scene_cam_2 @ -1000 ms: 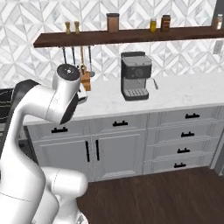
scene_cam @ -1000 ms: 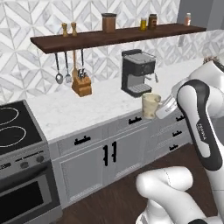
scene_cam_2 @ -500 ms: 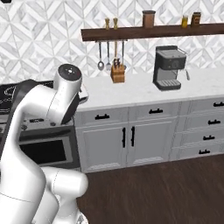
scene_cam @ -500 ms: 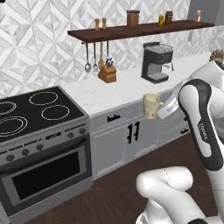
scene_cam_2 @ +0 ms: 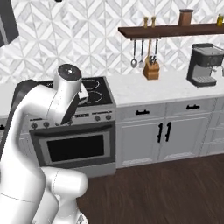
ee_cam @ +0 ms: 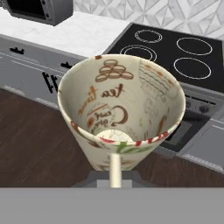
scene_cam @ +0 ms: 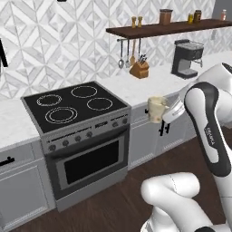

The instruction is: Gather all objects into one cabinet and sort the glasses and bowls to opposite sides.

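**Mid-carry: one mug in hand, nothing yet placed that we can see**

Beyond the gripper (scene_cam: 168,113), at the far side of the kitchen, we see a grey run of lower cabinets (scene_cam_2: 162,135) and a black stove (scene_cam: 74,106). The stove lies ahead of and below the hand, with its oven door facing the dark wood floor. Farther off, a dark brown shelf (scene_cam: 158,28) carries jars, and a coffee machine (scene_cam_2: 204,64) stands on the counter beneath it.

Closest to us, the cream mug (scene_cam: 157,108) is pinched in the closed gripper and held in the air, well above the floor and clear of the counter. In the hand view its open mouth faces the camera, showing brown lettering and drawings inside, and the fingers grip it on the near side.

We judge the task to be early. One drinking cup is being carried. The wall cabinet, the bowl and the other pieces all remain to be dealt with.

The left base view shows the mug from the side against the grey cabinets right of the stove. The right base view shows the arm's elbow (scene_cam_2: 68,94) in front of the stove.
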### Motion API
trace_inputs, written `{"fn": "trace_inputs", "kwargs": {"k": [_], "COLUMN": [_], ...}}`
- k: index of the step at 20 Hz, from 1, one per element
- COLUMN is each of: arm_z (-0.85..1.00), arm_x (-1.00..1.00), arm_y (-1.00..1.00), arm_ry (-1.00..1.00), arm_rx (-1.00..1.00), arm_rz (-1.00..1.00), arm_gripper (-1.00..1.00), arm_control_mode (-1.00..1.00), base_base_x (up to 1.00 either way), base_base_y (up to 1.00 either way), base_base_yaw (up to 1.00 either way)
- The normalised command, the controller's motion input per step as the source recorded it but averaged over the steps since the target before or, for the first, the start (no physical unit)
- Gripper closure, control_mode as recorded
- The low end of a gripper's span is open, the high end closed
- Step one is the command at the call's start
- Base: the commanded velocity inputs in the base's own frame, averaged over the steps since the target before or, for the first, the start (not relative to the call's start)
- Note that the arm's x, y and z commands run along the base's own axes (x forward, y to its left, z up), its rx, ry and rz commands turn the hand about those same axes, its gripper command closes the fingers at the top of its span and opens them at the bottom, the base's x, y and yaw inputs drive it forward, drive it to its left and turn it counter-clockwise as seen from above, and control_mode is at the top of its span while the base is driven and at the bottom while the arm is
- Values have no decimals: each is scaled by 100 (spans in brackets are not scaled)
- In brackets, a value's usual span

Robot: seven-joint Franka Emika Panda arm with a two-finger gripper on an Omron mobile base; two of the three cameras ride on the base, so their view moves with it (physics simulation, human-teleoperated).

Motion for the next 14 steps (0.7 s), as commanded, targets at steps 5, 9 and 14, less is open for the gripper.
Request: {"fn": "trace_inputs", "kwargs": {"k": [5, 9, 14], "arm_z": [0, 0, 0], "arm_x": [0, 0, 0], "arm_y": [0, 0, 0], "arm_ry": [0, 0, 0], "arm_rx": [0, 0, 0], "arm_rz": [0, 0, 0], "arm_gripper": [100, 100, 100], "arm_control_mode": [100, 100, 100], "base_base_x": [-48, -17, -17], "base_base_y": [100, 100, 100], "base_base_yaw": [0, -5, -6]}}
